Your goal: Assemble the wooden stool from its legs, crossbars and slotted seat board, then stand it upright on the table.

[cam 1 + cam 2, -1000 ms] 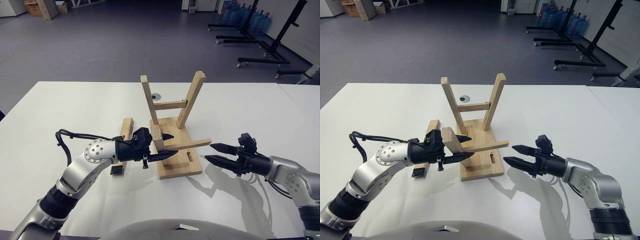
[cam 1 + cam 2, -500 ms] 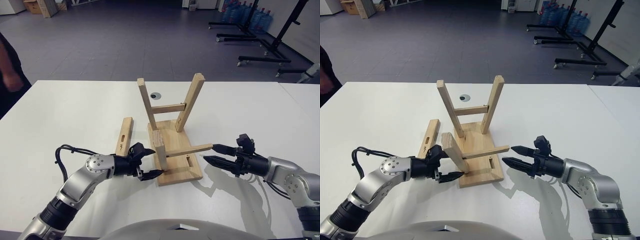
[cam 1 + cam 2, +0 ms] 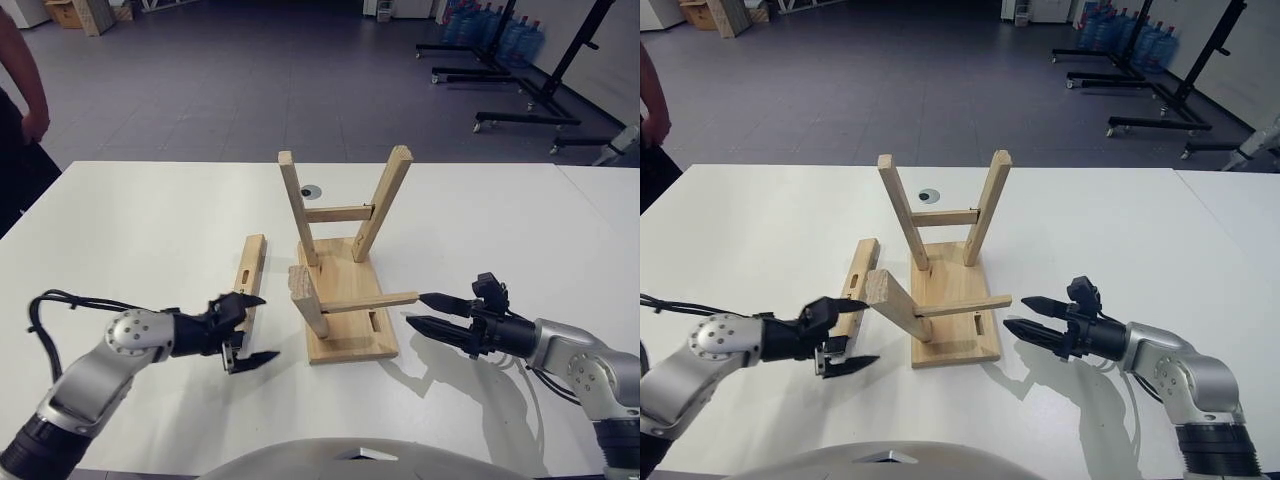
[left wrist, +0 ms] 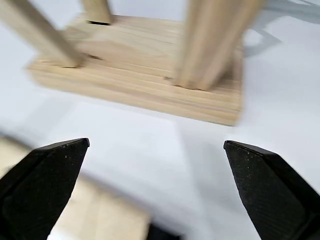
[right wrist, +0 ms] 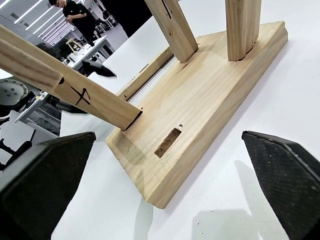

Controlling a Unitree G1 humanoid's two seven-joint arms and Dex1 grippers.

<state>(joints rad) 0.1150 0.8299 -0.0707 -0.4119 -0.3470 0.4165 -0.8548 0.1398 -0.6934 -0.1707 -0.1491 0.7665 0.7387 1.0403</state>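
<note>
Table [image 3: 150,220]: white, and all the wooden parts sit on it.
Seat board [image 3: 350,342]: lies flat in the middle of the table, with its legs pointing up.
Far legs [image 3: 297,205]: two stand at the far end of the board and lean a little apart.
Far crossbar [image 3: 340,212]: joins those two legs.
Near leg [image 3: 308,298]: stands in the near left corner and tips to the left.
Near crossbar [image 3: 370,301]: sticks out of that leg toward the right, with its far end in the air.
Slot [image 3: 372,321]: an open hole near the board's right edge.
Loose leg [image 3: 249,275]: lies flat just left of the board.
Left gripper [image 3: 268,326]: low by the near end of the loose leg, fingers spread wide, holding nothing.
Right gripper [image 3: 415,309]: right of the board, fingers spread, tips just beside the end of the near crossbar.
</note>
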